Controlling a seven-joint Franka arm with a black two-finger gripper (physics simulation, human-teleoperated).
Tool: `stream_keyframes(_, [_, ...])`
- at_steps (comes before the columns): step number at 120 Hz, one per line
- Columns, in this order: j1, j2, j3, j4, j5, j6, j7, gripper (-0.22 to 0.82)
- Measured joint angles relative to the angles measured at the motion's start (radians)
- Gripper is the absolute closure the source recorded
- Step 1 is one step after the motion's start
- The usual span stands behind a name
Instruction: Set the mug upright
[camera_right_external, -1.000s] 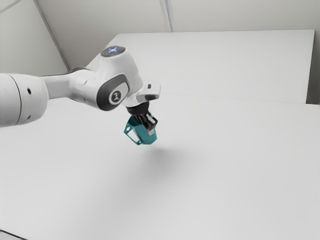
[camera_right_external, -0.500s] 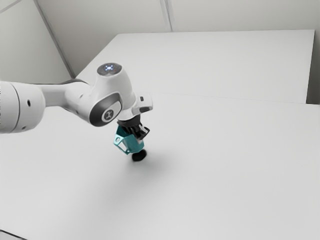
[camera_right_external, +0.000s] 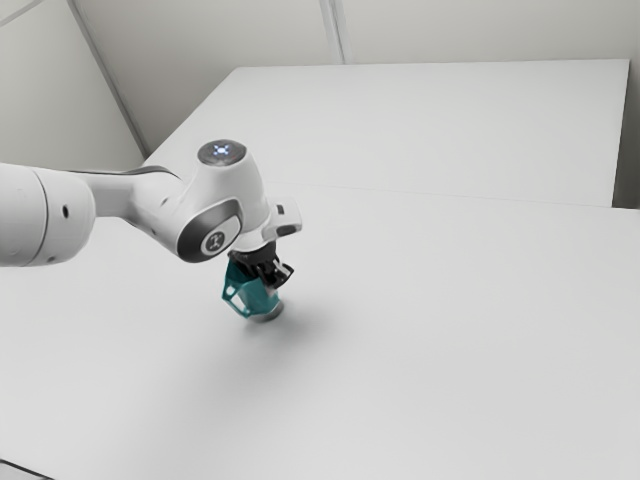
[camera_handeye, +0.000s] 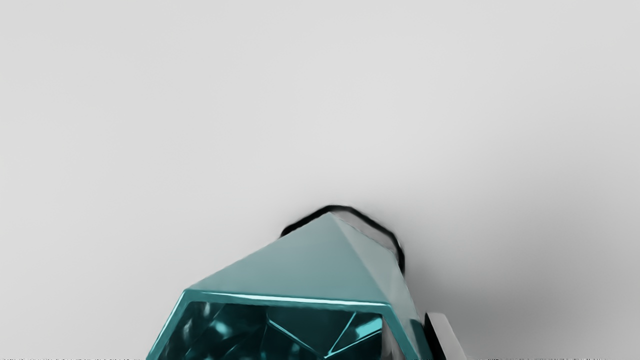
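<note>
Claw pinches the teal mug low over the desk

In the exterior view, your arm (camera_right_external: 105, 195) enters at the exterior view's left edge, above mid-height, and runs nearly level toward the middle. It then bends at the wrist joint (camera_right_external: 212, 235), and the hand (camera_right_external: 255, 238) points down, tipped slightly toward the lower right of the frame. Your claw (camera_right_external: 271, 279) is closed on the wall of the mug (camera_right_external: 258, 297), left of centre in the frame. The mug's mouth is up and its grey, dark-edged base (camera_right_external: 268, 313) down, the body leaning a little; you cannot tell whether the base sits flat on the desk (camera_right_external: 450, 350). The handle (camera_right_external: 231, 292) faces the exterior view's left.

In the wrist view, you look into the mouth, with one finger (camera_handeye: 444, 336) against the outer wall and a pale strip just inside the rim.

A round emblem marks the wrist joint, too small to read; bluish-white lights (camera_right_external: 221, 151) glow on the cap above it.
</note>
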Motion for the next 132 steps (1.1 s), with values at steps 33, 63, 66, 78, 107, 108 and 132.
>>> stream_keyframes(33, [0.0, 0.022, 0.0, 0.001, 0.002, -0.011, -0.012, 0.44])
stream_keyframes(63, [0.003, -0.045, -0.002, 0.001, -0.001, -0.033, -0.012, 0.14])
stream_keyframes(66, [0.004, -0.062, -0.003, 0.002, -0.001, -0.042, -0.012, 0.12])
stream_keyframes(78, [0.007, -0.122, -0.009, 0.011, -0.009, -0.085, -0.011, 0.08])
stream_keyframes(107, [0.021, -0.183, 0.0, 0.192, -0.211, -0.29, 0.025, 0.02])
stream_keyframes(108, [0.024, -0.183, 0.0, 0.202, -0.216, -0.299, 0.027, 0.02])
stream_keyframes(132, [0.026, -0.174, 0.001, 0.459, -0.263, -0.502, 0.052, 0.01])
